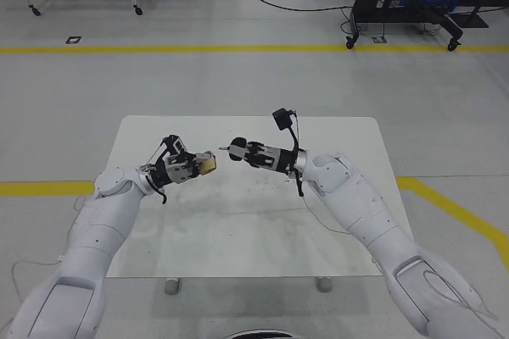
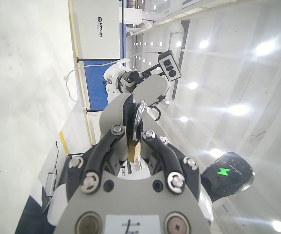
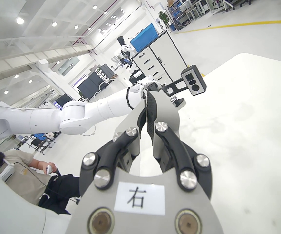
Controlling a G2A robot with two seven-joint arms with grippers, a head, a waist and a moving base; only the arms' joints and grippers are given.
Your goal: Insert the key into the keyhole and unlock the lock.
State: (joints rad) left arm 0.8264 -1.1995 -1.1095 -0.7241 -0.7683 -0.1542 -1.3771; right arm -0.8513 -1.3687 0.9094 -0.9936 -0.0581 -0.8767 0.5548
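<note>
- White tabletop (image 1: 237,246) is standing on a pale grey floor crossed by yellow lines (image 1: 153,49), and both arms are hanging above its middle with their tips facing each other.
- The left gripper (image 2: 136,109) is clamping the lock (image 2: 133,151) between its fingers and holding it in the air over the centre of the table, clear of the surface.
- The lock is showing as a small padlock with a flat, brass-coloured body.
- A silvery curved shackle (image 2: 139,113) is running up between the finger pads.
- In the top view the brass body is sitting at the very tip of the left gripper, turned toward the other arm.
- The right gripper (image 3: 146,96) is pressing its fingers together, with the ribbed black pads meeting along their length.
- The key is pinched between those pads.
- The right gripper is hanging just beside the lock, with a narrow gap between them in the top view.
</note>
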